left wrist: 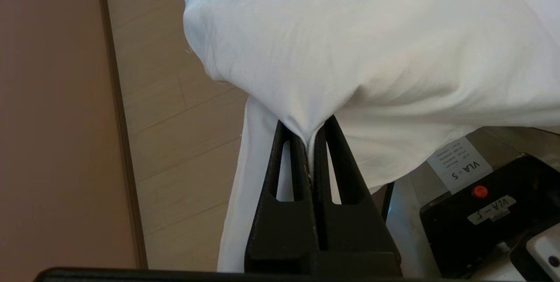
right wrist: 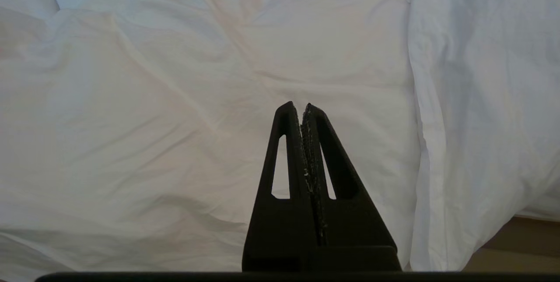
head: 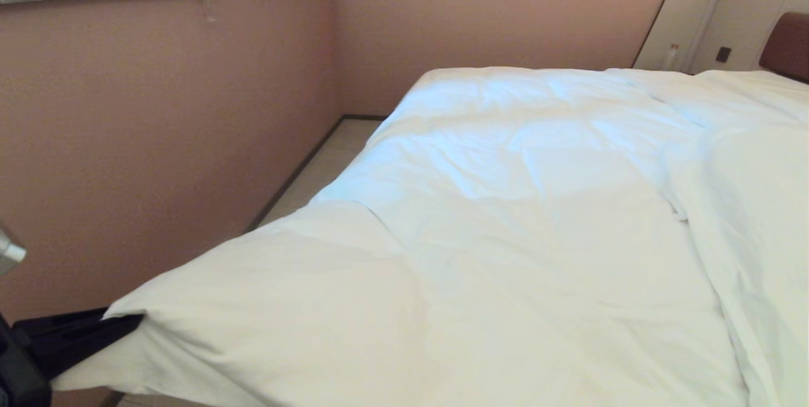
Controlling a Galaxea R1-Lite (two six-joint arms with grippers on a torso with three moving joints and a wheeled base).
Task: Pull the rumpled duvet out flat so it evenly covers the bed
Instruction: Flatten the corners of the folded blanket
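Right, the left gripper (left wrist: 308, 135) is clamped hard on a corner of the duvet (head: 505, 205), down at the near left corner of the bed (head: 787, 43). From the left wrist camera the two black fingers (left wrist: 341, 159) are pressed together with a pinch of white cover drawn in between them, and the cloth bunches up into a taut peak just above the tips. A looser flap of the same white fabric hangs down beside the fingers toward the pale wood floor (left wrist: 175, 142).

From the head view, the duvet spreads wide over the mattress, puffy and creased, with a diagonal fold running from the near left toward the middle. Its gripped corner juts out past the bed's edge, over the strip of floor by the pink wall (head: 158, 129). Along the right a second thick ridge of white bedding lies heaped lengthwise, overlapping the flatter part. Up at the far end sits the brown headboard with beige panels (head: 708, 28) beside it.

The right gripper (right wrist: 302, 109) is closed on nothing at all, fingers pinched together, poised over the middle of the duvet without touching it as far as I can see. Part of the robot's dark base with a white label (left wrist: 459, 166) shows under the lifted corner.
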